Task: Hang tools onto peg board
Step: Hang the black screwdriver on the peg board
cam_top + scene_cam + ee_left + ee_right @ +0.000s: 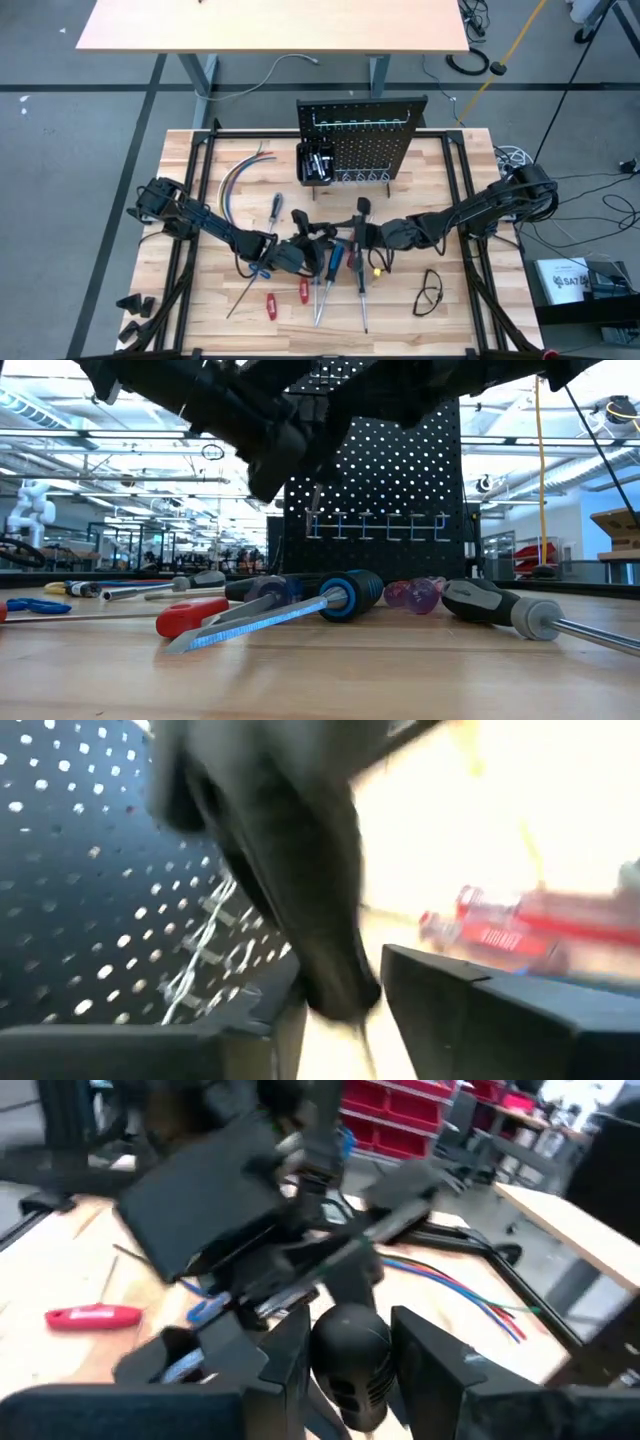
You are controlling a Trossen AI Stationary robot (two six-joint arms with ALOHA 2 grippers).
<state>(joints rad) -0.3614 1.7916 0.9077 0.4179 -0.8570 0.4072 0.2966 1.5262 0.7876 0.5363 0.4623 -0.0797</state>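
**Both hands met over the tools at mid-table**

High view: the left hand (303, 240) and right hand (362, 235) are seen close together in front of the peg board (362, 135), which stands upright at the table's (450, 310) far edge. Tools (322, 282) are spread on the near side.

Low view: a blue-handled screwdriver (285, 610) lies nearest.

Right wrist view: the right hand's fingers (425, 1342) are clamped on a black-handled screwdriver (350, 1355).

Left wrist view: a dark handle (300, 890) sits between the left fingers (440, 990); whether it is gripped cannot be told.
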